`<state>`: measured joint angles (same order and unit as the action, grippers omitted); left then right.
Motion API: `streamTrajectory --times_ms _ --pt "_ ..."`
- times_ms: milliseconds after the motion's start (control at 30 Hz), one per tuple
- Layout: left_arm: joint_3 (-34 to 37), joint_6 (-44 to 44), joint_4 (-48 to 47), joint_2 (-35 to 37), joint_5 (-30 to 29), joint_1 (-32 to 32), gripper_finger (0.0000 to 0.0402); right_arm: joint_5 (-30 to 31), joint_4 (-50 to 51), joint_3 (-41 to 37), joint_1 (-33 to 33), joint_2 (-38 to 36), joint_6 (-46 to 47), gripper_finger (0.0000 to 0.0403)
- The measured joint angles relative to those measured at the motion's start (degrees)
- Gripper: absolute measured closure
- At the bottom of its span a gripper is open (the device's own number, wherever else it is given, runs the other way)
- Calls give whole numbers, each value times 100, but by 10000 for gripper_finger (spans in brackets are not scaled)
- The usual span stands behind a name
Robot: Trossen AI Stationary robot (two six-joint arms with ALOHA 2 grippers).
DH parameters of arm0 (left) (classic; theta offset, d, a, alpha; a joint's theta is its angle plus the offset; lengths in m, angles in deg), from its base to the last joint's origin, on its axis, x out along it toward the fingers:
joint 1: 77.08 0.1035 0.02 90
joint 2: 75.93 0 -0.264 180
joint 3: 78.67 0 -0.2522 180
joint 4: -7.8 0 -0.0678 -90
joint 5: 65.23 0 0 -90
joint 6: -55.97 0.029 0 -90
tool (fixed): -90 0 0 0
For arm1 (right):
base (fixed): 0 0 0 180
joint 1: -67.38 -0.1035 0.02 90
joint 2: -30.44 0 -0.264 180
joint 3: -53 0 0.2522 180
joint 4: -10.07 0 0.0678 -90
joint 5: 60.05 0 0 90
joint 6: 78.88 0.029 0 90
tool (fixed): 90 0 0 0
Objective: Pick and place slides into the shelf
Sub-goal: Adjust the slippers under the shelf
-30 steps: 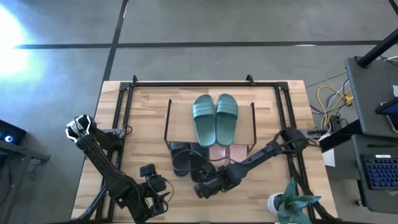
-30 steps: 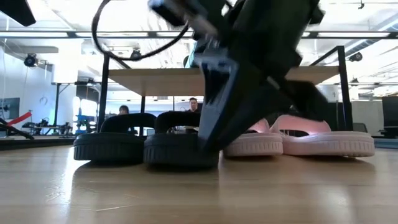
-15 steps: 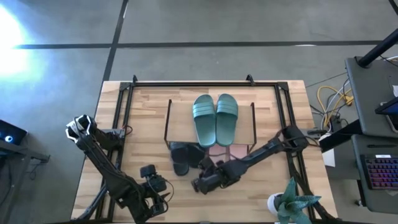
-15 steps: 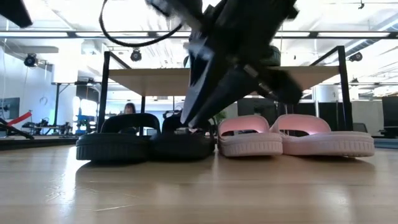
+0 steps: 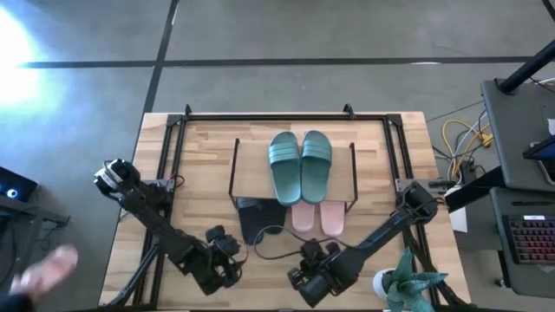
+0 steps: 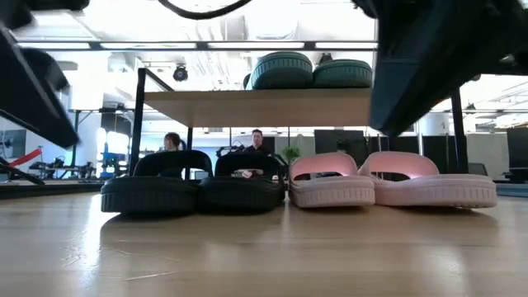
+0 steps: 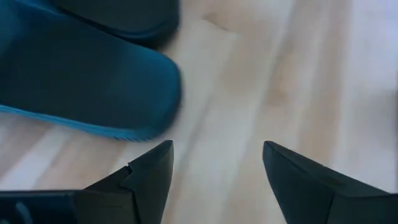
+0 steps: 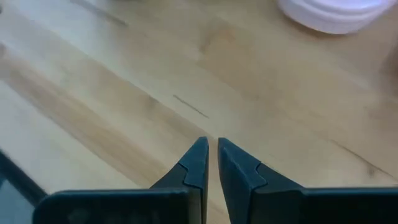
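Down at the table's near edge, the right gripper hangs over bare wood, fingers pinched almost together, holding nothing. The left gripper sits beside it, fingers spread, empty. Past them, the black slides and pink slides sit under the shelf, with the teal slides on top.

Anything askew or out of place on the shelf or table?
The left black slide sits askew, jutting out past its mate. The teal-green pair lies side by side on the shelf top board; the black pair and the pink pair stand in a row beneath it. The left gripper is open, the right gripper nearly closed and empty, both clear of the slides.
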<state>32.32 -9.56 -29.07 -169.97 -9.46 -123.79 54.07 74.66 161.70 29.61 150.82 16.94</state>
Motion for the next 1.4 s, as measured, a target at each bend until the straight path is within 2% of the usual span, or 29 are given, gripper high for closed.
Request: streamTrajectory --times_ms 133,267,433,600,733,867,1033,1133,1400 --pt "315 243 393 -22 91 316 199 51 162 32 -74 0 207 375" --pt "478 617 1009 -22 562 543 261 55 162 32 -88 0 233 375" --pt "400 648 1181 -20 1084 436 337 53 161 32 -105 0 230 374" --pt "491 936 1877 -119 1403 301 395 58 170 26 -117 0 215 375" --pt "529 1056 2111 -493 1350 465 392 120 179 17 -110 0 177 375" --pt "454 1234 2160 -805 936 632 391 142 168 17 -106 0 175 375" --pt "411 1254 1966 -870 -34 785 391 106 166 12 -153 0 224 375" --pt "423 1014 1490 -868 -455 934 391 103 170 12 -176 0 289 375" --pt "455 1020 901 -890 -670 1445 391 140 170 9 -170 0 276 374"
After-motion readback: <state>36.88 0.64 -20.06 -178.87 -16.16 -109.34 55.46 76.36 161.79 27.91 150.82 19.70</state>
